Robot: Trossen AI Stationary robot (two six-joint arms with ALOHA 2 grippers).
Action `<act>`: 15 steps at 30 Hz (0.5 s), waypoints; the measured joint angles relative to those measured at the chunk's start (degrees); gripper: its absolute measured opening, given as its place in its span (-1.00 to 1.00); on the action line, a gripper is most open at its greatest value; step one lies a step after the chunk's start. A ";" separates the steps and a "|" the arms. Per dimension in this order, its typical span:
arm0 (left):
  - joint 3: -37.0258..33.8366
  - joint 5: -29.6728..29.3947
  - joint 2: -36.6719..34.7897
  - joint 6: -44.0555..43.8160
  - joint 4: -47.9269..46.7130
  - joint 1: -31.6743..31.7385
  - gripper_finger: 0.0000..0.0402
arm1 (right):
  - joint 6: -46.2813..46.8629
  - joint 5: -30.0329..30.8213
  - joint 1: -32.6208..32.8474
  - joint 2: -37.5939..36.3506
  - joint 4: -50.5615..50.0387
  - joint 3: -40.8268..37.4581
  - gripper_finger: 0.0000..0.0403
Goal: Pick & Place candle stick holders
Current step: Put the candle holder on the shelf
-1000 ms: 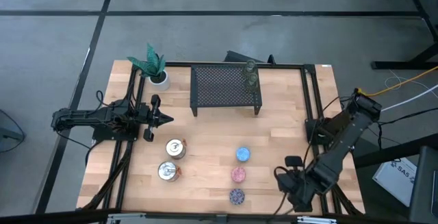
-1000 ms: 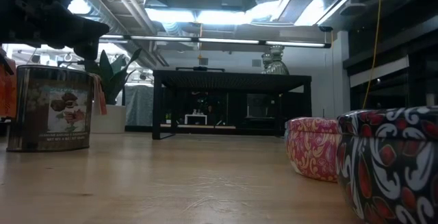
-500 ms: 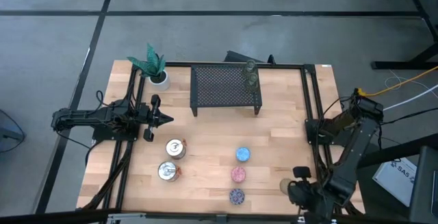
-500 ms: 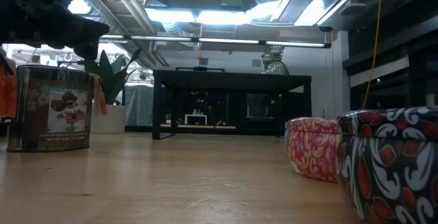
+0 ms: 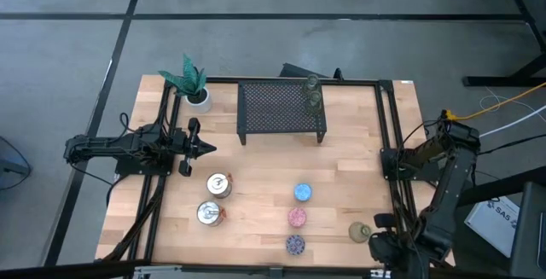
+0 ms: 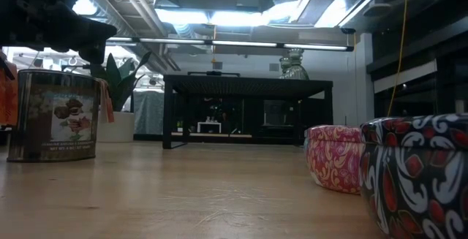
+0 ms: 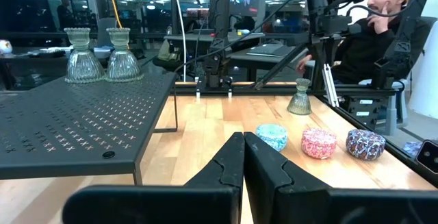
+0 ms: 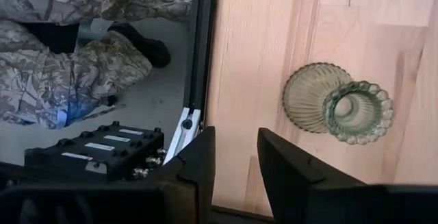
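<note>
the right gripper (image 5: 386,247) had backed off to the table's (image 5: 358,155) near edge, fingers apart and empty, leaving an olive-green holder (image 5: 359,230) standing beside the purple one (image 5: 295,245) (two more sat on the rack (image 5: 281,108)), while the left gripper (image 5: 205,149) waited, pinched closed.

From my console: black mesh rack (image 5: 281,108) stands at the far middle of the wooden surface (image 5: 256,177). White pot with green plant (image 5: 194,87) sits near its far-left corner. Beyond the edge, a seated person (image 7: 373,39) (dark top); camouflage trousers (image 8: 75,53) show too.
</note>
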 joint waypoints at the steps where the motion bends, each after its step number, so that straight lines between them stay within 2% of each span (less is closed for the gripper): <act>1: -0.02 0.02 0.00 0.00 0.00 -0.02 -0.99 | 0.00 0.00 0.20 0.00 -0.14 0.00 -0.44; 10: -0.02 0.02 0.00 0.00 0.00 -0.02 -0.99 | 4.90 0.11 0.70 0.00 -5.07 0.00 -0.44; 15: -0.01 0.00 -0.01 0.01 0.00 0.00 -0.99 | 4.24 0.12 0.70 0.00 -5.79 -0.01 -0.44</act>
